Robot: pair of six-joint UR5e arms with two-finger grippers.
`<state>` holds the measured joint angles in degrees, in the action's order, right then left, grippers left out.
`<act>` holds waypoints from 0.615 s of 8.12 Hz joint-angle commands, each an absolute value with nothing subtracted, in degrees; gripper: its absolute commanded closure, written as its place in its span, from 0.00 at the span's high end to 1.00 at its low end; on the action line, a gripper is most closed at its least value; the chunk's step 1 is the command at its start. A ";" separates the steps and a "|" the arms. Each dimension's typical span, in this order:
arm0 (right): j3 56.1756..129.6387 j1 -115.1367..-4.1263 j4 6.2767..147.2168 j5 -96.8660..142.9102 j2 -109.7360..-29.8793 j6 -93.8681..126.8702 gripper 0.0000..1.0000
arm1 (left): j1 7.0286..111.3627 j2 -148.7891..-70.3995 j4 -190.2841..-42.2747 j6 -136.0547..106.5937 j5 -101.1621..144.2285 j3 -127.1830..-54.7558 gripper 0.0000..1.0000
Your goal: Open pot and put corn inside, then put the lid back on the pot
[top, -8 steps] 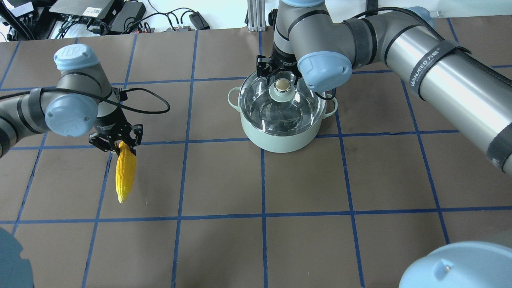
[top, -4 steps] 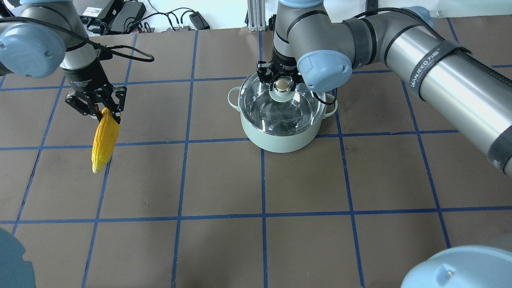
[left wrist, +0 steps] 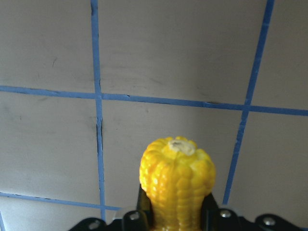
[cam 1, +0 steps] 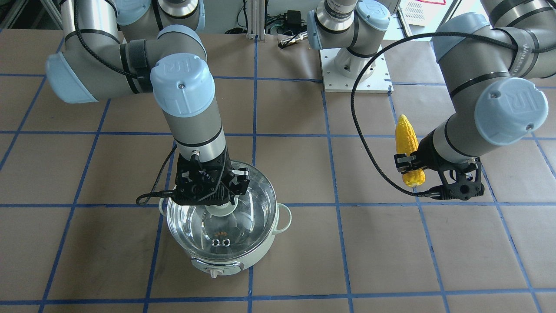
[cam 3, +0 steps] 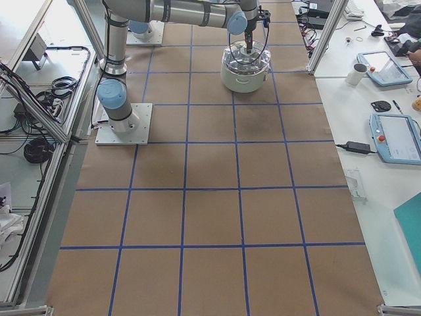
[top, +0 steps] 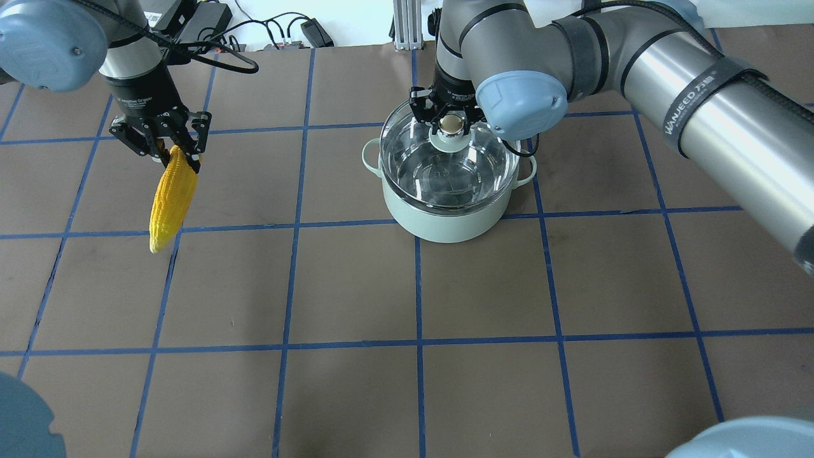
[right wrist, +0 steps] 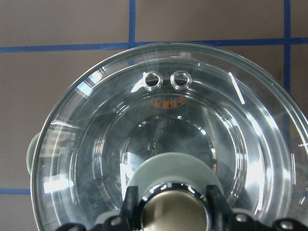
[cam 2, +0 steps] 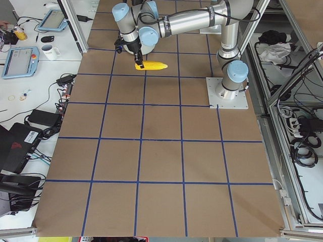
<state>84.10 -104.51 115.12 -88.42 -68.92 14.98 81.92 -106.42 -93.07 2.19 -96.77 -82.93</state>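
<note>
The round clear glass dome lid [top: 439, 168] sat directly beneath the right arm's jaws, which were clamped on its beige knob [top: 450, 124], over the round pale mint-green electric pot [top: 445, 224]. To open it well, the lift should go straight up until the glass clears the rim, then swing aside so the mouth is left free. Well apart from those jaws, the left arm's jaws were clamped on the thick end of the bright yellow tapered ear of corn [top: 172, 197], which hung clear of the brown gridded counter [top: 509, 381]. Against half a second earlier, the lid looked slightly raised, and the corn had shifted a little with the left arm
</note>
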 commanded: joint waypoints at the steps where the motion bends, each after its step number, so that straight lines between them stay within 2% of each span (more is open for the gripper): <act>1: 84.02 -102.93 104.74 -89.73 -79.06 9.78 0.17 | 87.34 -106.43 -93.25 1.94 -95.72 -76.23 0.00; 5: 84.11 -95.74 88.10 -89.12 -89.81 2.85 0.17 | 96.56 -107.40 -91.67 1.06 -91.59 -68.40 0.00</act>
<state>84.06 -100.02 95.51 -89.12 -85.49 7.43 91.45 -107.02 -92.27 1.49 -93.74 -72.19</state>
